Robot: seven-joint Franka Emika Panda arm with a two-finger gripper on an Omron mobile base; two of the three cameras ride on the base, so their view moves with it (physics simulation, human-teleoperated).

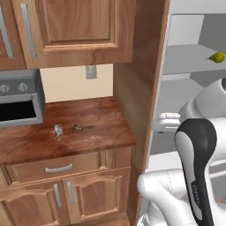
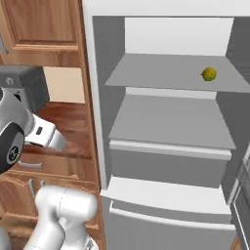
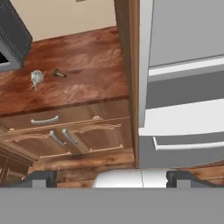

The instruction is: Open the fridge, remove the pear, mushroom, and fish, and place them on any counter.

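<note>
- While the fridge point(image 2: 166, 146) is standing open, fish point(image 1: 58, 129) and mushroom point(image 1: 77, 128) are lying on the bench point(image 1: 88, 132), done.
- Pear point(image 2: 209, 73) is sitting on the upper fridge shelf, remaining.
- End effector point(image 3: 111, 179) is hovering wide apart, carrying nothing.

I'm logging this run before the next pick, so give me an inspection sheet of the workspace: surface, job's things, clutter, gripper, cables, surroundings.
Surface: counter, dark red-brown wood grain, beside the fridge.
Job's things: fridge stands open; pear lies alone on the upper shelf; fish and mushroom lie apart on the counter.
Clutter: nothing seen.
Gripper: gripper holds nothing, fingertips wide apart, looking at the cabinet fronts and the fridge's lower drawer.
Cables: nothing seen.
Surroundings: grey toaster oven at the counter's left, wall outlet, wooden cabinets above and below.
</note>
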